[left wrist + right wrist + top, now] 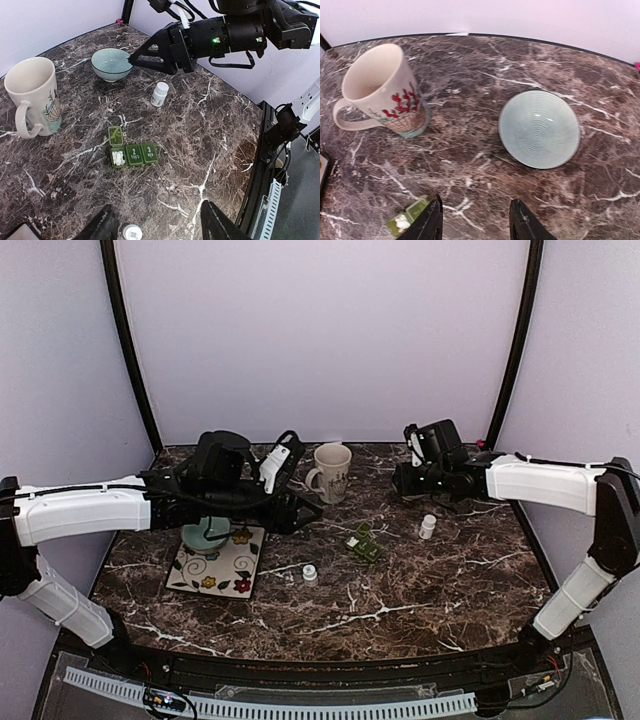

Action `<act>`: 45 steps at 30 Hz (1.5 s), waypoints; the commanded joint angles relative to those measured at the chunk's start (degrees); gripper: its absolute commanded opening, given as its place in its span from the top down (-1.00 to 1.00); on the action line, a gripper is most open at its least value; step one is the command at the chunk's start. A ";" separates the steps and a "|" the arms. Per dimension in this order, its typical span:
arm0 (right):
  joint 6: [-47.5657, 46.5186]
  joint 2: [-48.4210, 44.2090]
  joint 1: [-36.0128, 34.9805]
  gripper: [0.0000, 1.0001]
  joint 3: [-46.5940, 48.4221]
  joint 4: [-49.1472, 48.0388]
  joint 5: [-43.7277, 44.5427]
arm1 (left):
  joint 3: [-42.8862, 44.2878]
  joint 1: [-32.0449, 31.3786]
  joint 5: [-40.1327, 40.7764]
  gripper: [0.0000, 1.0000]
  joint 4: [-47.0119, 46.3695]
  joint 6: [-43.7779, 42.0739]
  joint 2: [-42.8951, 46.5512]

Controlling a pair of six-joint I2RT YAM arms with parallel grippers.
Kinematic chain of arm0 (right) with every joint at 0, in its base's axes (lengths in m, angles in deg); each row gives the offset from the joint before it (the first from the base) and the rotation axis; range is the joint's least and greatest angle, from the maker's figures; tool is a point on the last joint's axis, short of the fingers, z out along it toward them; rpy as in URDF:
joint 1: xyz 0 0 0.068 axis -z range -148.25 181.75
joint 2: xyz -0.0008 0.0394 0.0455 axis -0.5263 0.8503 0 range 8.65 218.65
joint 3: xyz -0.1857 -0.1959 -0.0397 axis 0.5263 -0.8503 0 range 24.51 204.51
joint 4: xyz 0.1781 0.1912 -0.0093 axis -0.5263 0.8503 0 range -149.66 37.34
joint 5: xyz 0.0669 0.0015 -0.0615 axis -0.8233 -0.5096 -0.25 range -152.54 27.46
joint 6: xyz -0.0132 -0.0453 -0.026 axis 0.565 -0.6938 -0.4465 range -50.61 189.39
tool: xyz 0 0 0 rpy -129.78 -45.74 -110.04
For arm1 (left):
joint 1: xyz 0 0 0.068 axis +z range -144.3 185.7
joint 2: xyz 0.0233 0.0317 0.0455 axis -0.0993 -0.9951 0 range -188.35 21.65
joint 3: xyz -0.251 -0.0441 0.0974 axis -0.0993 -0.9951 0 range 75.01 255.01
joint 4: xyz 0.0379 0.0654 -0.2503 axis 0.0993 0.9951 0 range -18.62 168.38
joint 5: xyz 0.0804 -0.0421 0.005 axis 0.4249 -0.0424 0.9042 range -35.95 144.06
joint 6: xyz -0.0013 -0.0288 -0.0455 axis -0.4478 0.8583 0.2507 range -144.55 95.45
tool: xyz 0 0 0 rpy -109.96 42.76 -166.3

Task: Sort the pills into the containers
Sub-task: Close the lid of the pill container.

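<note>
Lying apart, the pill box (132, 153) seems clear of both fingers (102, 225).

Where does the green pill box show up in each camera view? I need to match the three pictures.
Top external: the pill box lies just right of centre, nearer the arm bases than the mug.
Left wrist: near the middle, one lid open, mug far left.
Right wrist: bottom left, by the lower edge.
Shared landmark: the mug, seen in all three.
</note>
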 commanded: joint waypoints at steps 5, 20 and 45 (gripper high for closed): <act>-2.15 11.58 -1.07 0.09 8.32 2.80 -19.64 | -2.42 -0.30 -0.74 -0.16 -2.02 4.09 -0.24; -1.81 18.65 -1.12 0.17 10.45 2.85 -25.03 | -3.43 -1.88 -0.63 0.12 -3.03 6.56 -3.05; 3.05 19.49 2.67 0.14 0.09 -9.73 -34.23 | -4.26 -2.59 -0.98 0.14 -3.11 8.27 -3.16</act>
